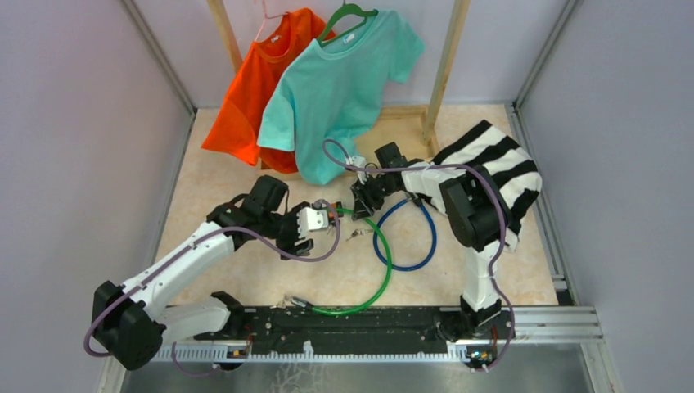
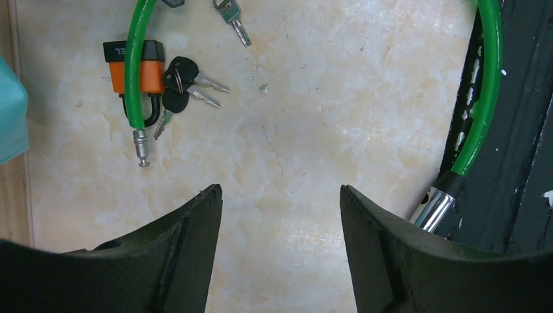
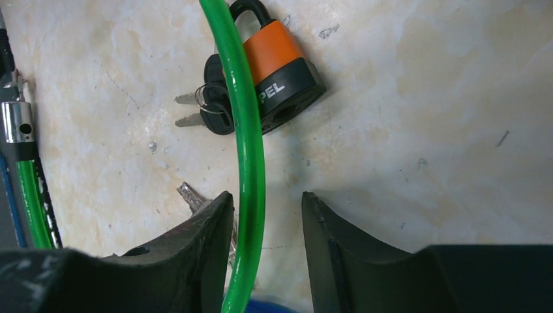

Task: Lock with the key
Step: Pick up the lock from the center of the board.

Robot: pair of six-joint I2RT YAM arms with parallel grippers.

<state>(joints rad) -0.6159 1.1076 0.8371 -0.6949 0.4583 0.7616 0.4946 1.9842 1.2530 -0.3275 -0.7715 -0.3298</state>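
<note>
An orange and black padlock (image 3: 280,65) lies on the table with a green cable (image 3: 246,130) lying across it. A bunch of black-headed keys (image 3: 210,107) rests against the padlock. My right gripper (image 3: 264,199) is open just above the table, with the green cable running between its fingers, close to the left one. A loose key (image 3: 188,193) pokes out from under that finger. In the left wrist view the padlock (image 2: 156,68), its keys (image 2: 182,81) and the cable's metal tip (image 2: 141,147) lie ahead of my open, empty left gripper (image 2: 280,195).
A blue cable loop (image 1: 407,237) lies beside the green one (image 1: 385,262). A green-headed key (image 2: 231,16) lies further off. Orange (image 1: 254,90) and teal (image 1: 335,82) T-shirts hang at the back. A striped cloth (image 1: 499,164) lies behind the right arm. A black rail (image 1: 360,323) runs along the front.
</note>
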